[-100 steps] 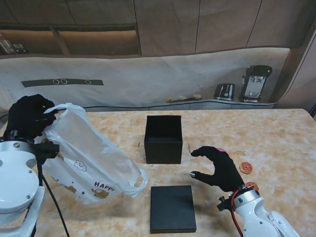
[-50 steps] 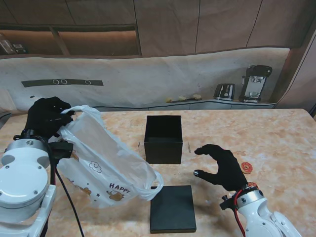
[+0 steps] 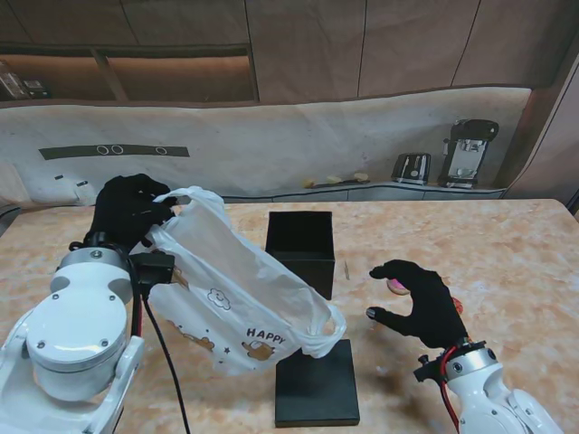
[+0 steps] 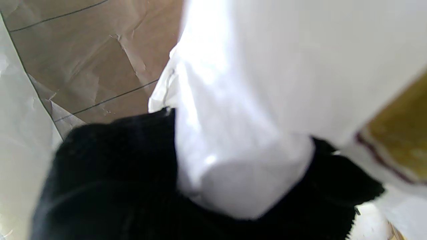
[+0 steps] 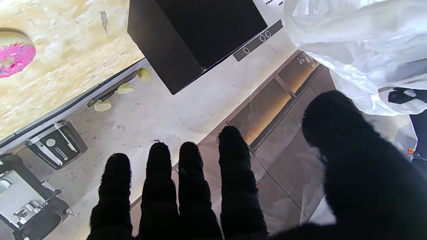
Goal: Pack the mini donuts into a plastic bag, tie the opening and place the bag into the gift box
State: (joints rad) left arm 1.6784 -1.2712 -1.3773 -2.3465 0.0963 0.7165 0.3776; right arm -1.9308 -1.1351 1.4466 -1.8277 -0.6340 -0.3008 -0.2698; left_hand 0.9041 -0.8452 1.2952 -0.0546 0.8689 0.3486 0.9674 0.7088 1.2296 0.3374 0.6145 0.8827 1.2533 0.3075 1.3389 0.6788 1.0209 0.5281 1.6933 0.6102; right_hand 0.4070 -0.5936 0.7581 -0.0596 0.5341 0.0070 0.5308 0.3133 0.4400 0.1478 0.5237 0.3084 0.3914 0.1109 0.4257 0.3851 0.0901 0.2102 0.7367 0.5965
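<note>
My left hand (image 3: 134,212) is shut on the top of a white plastic bag (image 3: 242,298) printed with cartoons and "HAPPY". The bag hangs slanted in the air, its free end over the flat black lid (image 3: 317,384) and in front of the open black gift box (image 3: 300,246). In the left wrist view the bag (image 4: 253,100) fills the picture above my gloved fingers (image 4: 113,173). My right hand (image 3: 419,303) hovers open to the right of the box, holding nothing. A pink mini donut (image 3: 396,286) peeks out beside it, and shows as the pink donut (image 5: 15,56) in the right wrist view, near the box (image 5: 200,30).
A toaster (image 3: 412,167) and a coffee machine (image 3: 469,152) are printed on the backdrop behind the table. The marble table (image 3: 516,244) stretches out to the right of my right hand.
My left arm has swung the bag to the right, from the table's left side to in front of the box and over the lid. The right hand has drifted slightly right, staying open.
</note>
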